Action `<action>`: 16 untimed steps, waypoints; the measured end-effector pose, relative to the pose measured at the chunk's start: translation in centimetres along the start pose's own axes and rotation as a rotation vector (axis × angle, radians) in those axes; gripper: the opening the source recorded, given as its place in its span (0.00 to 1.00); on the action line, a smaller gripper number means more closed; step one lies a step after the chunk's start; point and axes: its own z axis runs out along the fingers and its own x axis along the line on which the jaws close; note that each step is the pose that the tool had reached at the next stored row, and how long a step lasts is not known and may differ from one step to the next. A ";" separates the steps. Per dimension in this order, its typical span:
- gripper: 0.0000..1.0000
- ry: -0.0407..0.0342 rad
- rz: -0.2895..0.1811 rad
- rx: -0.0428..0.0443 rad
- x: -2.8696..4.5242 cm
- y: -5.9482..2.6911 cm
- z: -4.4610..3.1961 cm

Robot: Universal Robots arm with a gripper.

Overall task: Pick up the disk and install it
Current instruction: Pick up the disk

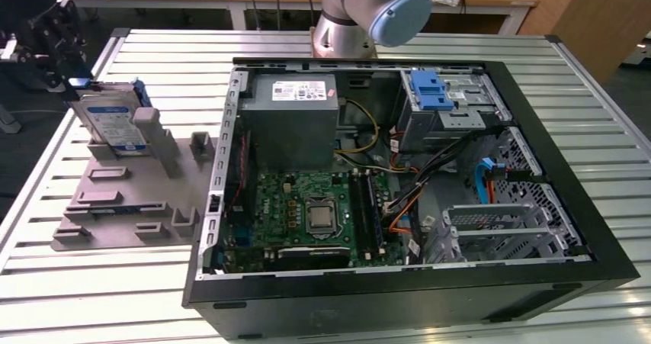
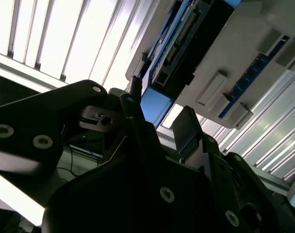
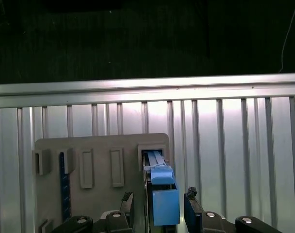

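Note:
The disk [image 1: 110, 123] stands on edge in a slot of the grey fixture [image 1: 122, 199], at the exterior view's left. It is silver, with a white-and-blue label and a blue carrier. My gripper [image 1: 69, 73] hangs just above and behind its top edge. In the first wrist view the gripper [image 3: 159, 201] is open. Its two black fingertips [image 3: 127, 208] stand on either side of the disk's blue carrier [image 3: 163, 194] with small gaps, not touching it. The second wrist view shows the same blue carrier end [image 2: 154, 104] between the fingers [image 2: 187, 127].
An open black computer case [image 1: 397, 298] lies flat in the middle of the slatted metal table [image 1: 102, 298], with the motherboard exposed. Inside at the back sit a grey metal cage with a blue latch [image 1: 444, 98] and a grey metal box [image 1: 293, 123]. The arm's base [image 1: 351, 24] stands behind.

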 end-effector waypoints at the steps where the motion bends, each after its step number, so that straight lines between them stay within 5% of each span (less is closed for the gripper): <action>1: 0.53 0.0000 0.000 -0.0001 -0.03 0.01 0.10; 5: 0.45 0.0001 0.000 -0.0002 -0.10 0.02 0.22; 16: 0.46 0.0000 0.000 0.0002 -0.09 0.05 0.89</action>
